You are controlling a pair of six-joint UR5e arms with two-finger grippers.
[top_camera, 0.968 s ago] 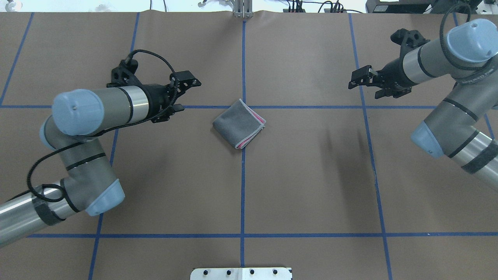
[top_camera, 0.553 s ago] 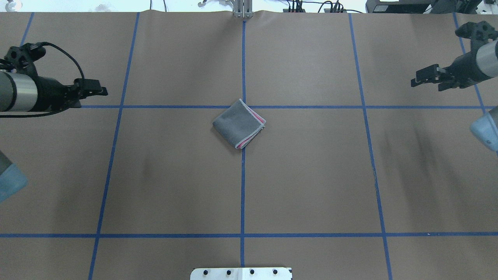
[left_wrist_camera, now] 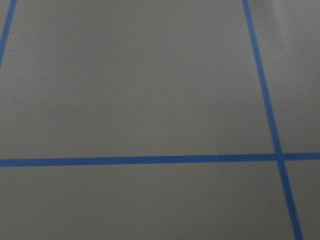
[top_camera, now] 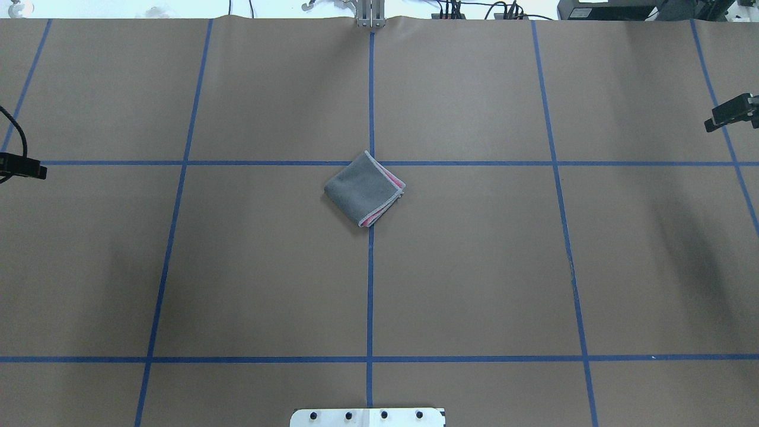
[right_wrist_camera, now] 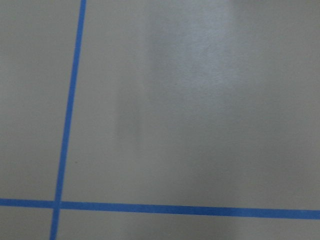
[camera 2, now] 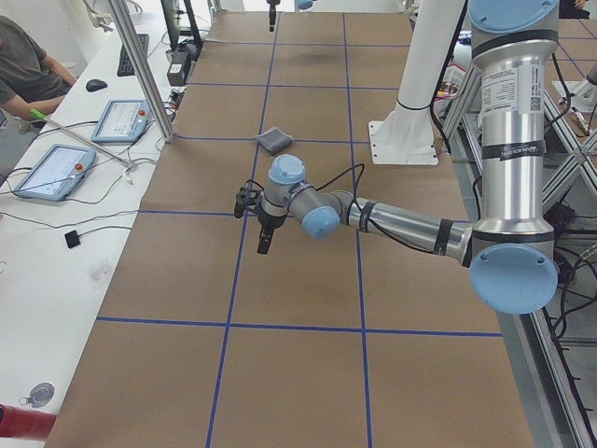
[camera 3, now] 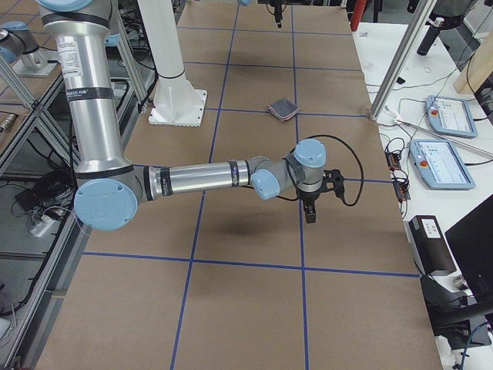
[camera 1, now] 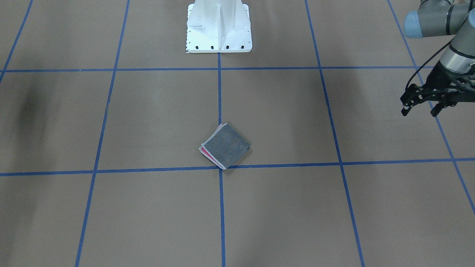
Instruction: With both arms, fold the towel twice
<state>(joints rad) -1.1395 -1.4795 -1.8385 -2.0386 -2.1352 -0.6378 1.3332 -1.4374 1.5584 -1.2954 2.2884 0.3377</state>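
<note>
The towel lies folded into a small square at the table's centre, grey face up, with pink layers showing at its right edges. It also shows in the front view and small in both side views. Nothing touches it. My left gripper hangs far out to the left of the towel with its jaws apart and empty; only its tip shows overhead. Only one black part of my right gripper shows at the overhead view's right edge, far from the towel. It is open.
The brown paper table cover carries a blue tape grid. The white pedestal base stands at the near edge, in front of the towel. Tablets and cables lie on the side benches. Both wrist views show only paper and tape.
Both arms have swung outward from either side of the towel to the table's left and right edges. The towel has not moved.
</note>
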